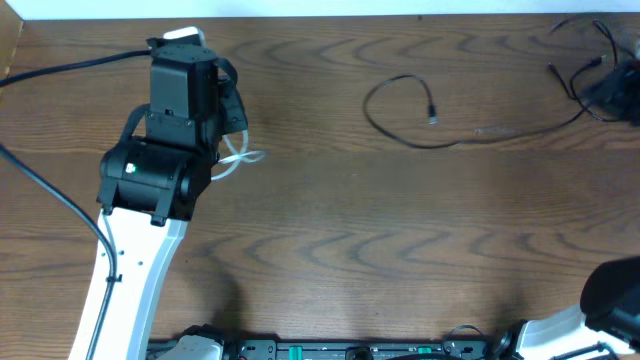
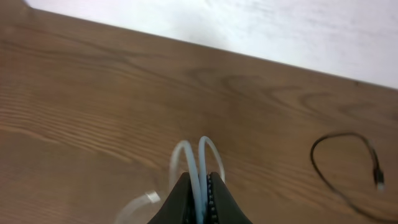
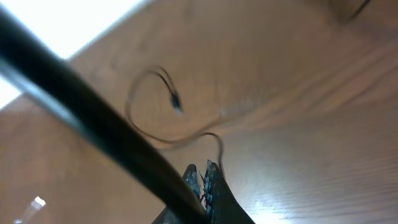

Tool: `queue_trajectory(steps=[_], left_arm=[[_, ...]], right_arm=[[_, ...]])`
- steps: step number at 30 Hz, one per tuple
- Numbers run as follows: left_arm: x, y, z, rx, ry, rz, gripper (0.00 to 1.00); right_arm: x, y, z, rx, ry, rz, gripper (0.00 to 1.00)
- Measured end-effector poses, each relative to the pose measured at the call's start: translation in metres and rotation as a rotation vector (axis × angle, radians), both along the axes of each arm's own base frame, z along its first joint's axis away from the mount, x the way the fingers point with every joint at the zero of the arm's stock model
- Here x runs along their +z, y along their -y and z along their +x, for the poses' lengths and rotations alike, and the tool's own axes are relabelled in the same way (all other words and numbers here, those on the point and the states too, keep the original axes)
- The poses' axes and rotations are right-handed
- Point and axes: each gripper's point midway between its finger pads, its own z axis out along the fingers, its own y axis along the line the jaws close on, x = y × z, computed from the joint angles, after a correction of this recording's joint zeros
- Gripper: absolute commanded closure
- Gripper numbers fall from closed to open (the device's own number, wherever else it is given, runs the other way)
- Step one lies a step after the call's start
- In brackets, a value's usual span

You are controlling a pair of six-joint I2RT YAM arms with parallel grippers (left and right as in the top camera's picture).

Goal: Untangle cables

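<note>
A white cable (image 1: 246,157) hangs in loops from my left gripper (image 1: 232,150) at the table's back left. In the left wrist view the gripper (image 2: 202,178) is shut on two strands of the white cable (image 2: 181,155). A thin black cable (image 1: 440,146) lies on the table at the back centre, curled into a loop with a small plug end. It also shows in the left wrist view (image 2: 345,133) and the right wrist view (image 3: 176,99). My right gripper (image 3: 202,169) is shut, high above the table at the back right, with nothing clearly held.
The black cable runs right to a few loose cords (image 1: 610,88) at the back right corner. The right arm (image 1: 615,290) sits at the front right edge. A thick black robot cable (image 3: 93,118) crosses the right wrist view. The table's far edge (image 2: 186,43) is close behind the left gripper.
</note>
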Motion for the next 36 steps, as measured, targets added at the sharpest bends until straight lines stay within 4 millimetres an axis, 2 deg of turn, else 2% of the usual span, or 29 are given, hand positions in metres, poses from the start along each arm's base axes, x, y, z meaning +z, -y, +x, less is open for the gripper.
queue_trajectory(steps=[3,7,11,15,18,21,24,26,31,34,36], left_arm=[[-0.005,0.011,0.001,-0.046,-0.021,-0.033,0.93],[-0.008,0.019,0.0,-0.083,-0.033,-0.062,0.92],[-0.008,0.023,0.0,-0.103,-0.038,-0.078,0.93],[-0.008,0.024,-0.001,-0.109,-0.04,-0.082,0.92],[-0.008,0.025,-0.001,-0.11,-0.04,-0.083,0.92],[-0.008,0.025,-0.001,-0.11,-0.04,-0.083,0.92],[-0.008,0.025,-0.001,-0.11,-0.04,-0.083,0.92],[-0.008,0.025,-0.001,-0.111,-0.04,-0.084,0.92],[-0.008,0.026,-0.001,-0.116,-0.041,-0.088,0.92],[-0.008,0.026,-0.001,-0.116,-0.041,-0.088,0.92],[-0.009,0.026,-0.001,-0.117,-0.041,-0.089,0.93]], right_arm=[[0.061,0.018,-0.008,-0.099,0.101,-0.096,0.99],[0.116,0.053,-0.034,-0.297,0.173,-0.2,0.99],[0.149,0.1,-0.063,-0.507,0.217,-0.265,0.99],[0.163,0.152,-0.099,-0.705,0.233,-0.308,0.99],[0.168,0.183,-0.121,-0.818,0.242,-0.32,0.99],[0.169,0.207,-0.134,-0.886,0.254,-0.328,0.99],[0.166,0.226,-0.139,-0.918,0.261,-0.319,0.99],[0.158,0.232,-0.134,-0.915,0.252,-0.298,0.99],[0.128,0.248,-0.117,-0.895,0.199,-0.251,0.99],[0.098,0.252,-0.107,-0.869,0.12,-0.213,0.98],[0.074,0.247,-0.099,-0.837,0.048,-0.177,0.97]])
